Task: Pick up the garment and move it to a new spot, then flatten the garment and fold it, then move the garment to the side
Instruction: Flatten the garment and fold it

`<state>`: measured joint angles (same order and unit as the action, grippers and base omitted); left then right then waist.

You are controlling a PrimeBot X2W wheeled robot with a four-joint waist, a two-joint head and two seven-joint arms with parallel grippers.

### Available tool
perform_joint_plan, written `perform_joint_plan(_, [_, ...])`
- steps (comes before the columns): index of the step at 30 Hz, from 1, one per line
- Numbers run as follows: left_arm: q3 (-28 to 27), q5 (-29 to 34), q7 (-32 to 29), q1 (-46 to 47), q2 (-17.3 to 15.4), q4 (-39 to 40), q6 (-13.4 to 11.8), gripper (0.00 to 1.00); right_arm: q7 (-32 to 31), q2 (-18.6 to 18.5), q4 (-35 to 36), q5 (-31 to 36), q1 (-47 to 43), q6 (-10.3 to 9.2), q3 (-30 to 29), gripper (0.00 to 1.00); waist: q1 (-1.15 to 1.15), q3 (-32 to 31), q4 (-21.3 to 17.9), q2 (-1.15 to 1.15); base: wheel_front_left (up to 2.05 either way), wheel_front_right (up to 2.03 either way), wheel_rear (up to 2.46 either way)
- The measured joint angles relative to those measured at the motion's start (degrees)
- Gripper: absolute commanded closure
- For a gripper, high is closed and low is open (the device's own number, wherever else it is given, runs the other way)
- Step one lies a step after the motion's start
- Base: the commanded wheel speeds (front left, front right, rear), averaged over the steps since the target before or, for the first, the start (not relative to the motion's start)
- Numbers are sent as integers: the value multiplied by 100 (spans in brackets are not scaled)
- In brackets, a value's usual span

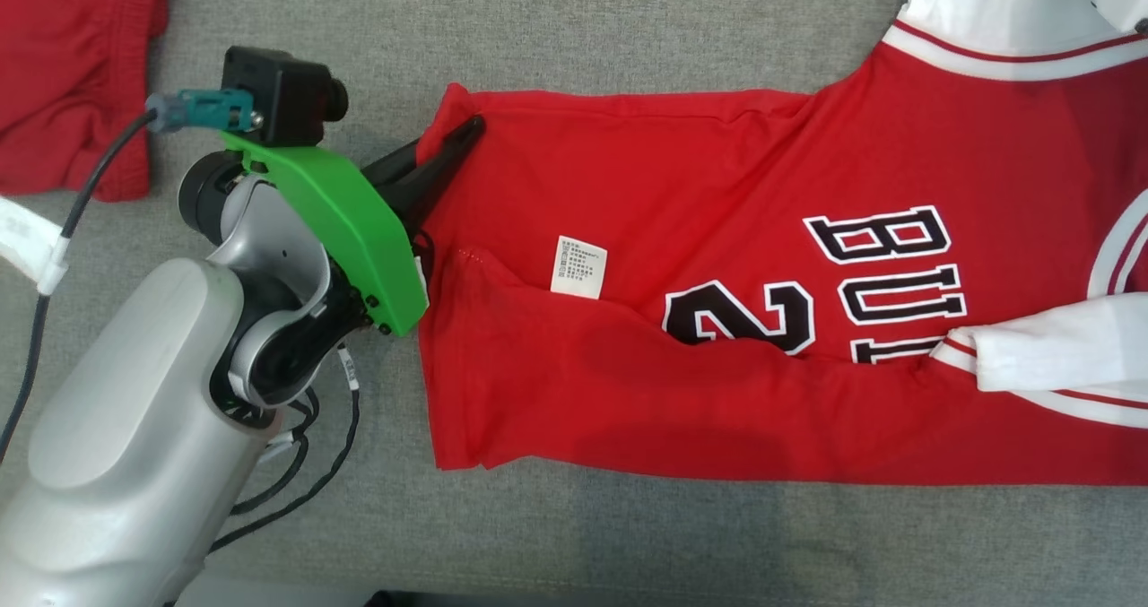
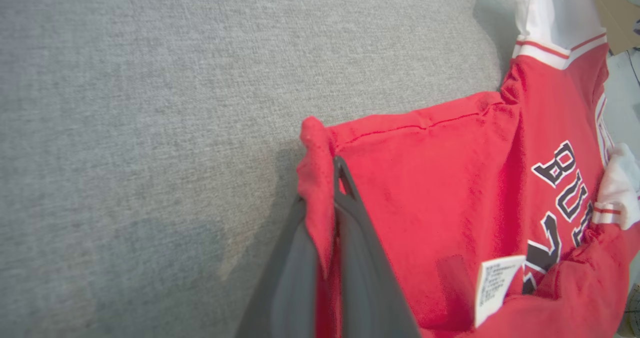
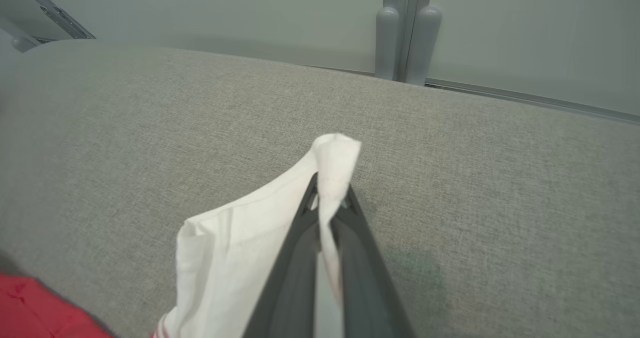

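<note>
Garment: your red knit jersey (image 1: 717, 275) lies spread on the grey woven surface (image 1: 583, 24). You have bare room along both long edges.
Left gripper (image 1: 466, 130): clamped on the hem corner.
Right gripper (image 3: 330, 193): pinching the white sleeve (image 3: 235, 248) edge, which is thin and limp.

A red jersey (image 1: 717, 257) with white sleeves lies spread sideways on the grey fabric worktop (image 1: 628, 33), hem toward the left, shoulders toward the right. Black, white-edged lettering (image 1: 888, 266) reads sideways beside a "2". The near side is folded over in a diagonal crease, where a white care label (image 1: 578, 267) shows. One white sleeve (image 1: 1058, 347) lies across the chest. The far hem corner is bunched and pinched between the left gripper's (image 1: 466, 127) fingers. The other sleeve's (image 3: 240, 258) end is nipped in the right gripper (image 3: 327, 188), lifted off the worktop.
</note>
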<state>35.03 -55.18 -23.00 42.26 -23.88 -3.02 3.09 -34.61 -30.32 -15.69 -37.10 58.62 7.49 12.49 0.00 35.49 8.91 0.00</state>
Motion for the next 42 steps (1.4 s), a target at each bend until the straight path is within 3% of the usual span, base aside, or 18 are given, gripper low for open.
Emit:
perform_joint_plan(7, [-154,80,519,-634,-194,620,-88,100,480,-583,1088,-633,-1173,0,-270,100,0,-323,-102,0,0,0,0])
perform_joint_plan(10, [-174,207,828,-1283,-405,1039,-283,100,745,-794,1839,-884,-2443,0,-661,100,0,-590,-209,0,0,0,0])
perform_joint_plan(11, [-174,207,828,-1283,-405,1039,-283,100,745,-794,1839,-884,-2443,0,-661,100,0,-590,-209,0,0,0,0])
perform_joint_plan(15, [-332,135,1182,-2079,-504,1419,-543,100,956,-716,2449,-964,-3812,0,-1237,100,0,-870,-339,0,0,0,0])
perform_joint_plan(20, [-298,-140,1361,-2997,-554,1639,-684,100,1053,-320,2854,-965,-5138,0,-1548,100,-1,-1145,-571,0,0,0,0])
perform_joint_plan(28, [-232,-167,1535,-3440,-563,1328,-767,100,1213,-56,2749,-699,-5634,0,-1346,100,0,-1368,-912,0,0,0,0])
perform_joint_plan(29, [-211,-166,1533,-3460,-564,1280,-776,95,1255,-51,2677,-641,-5623,0,-1278,100,-1,-1384,-938,0,0,0,0])
perform_joint_plan(30, [-189,-166,1522,-3468,-561,1237,-787,80,1254,-47,2590,-595,-5605,0,-1200,100,-1,-1399,-961,0,0,0,0])
perform_joint_plan(31, [-179,-166,1519,-3482,-557,1200,-797,53,1251,-58,2485,-517,-5597,0,-1137,57,-1,-1414,-975,0,0,0,0])
perform_joint_plan(32, [-180,-149,1533,-3488,-558,1163,-823,0,1249,-90,2410,-427,-5590,0,-1063,0,-1,-1430,-984,0,0,0,0])
perform_joint_plan(36, [-151,289,1741,-3485,-748,910,-888,0,1098,-135,2249,-320,-5587,-1,-1120,0,-1,-1485,-960,0,0,0,0])
perform_joint_plan(42, [-142,620,1942,-3807,-976,909,-1145,0,303,-332,2632,-677,-5668,-1,-1857,0,-1,-1591,-908,0,0,0,0])
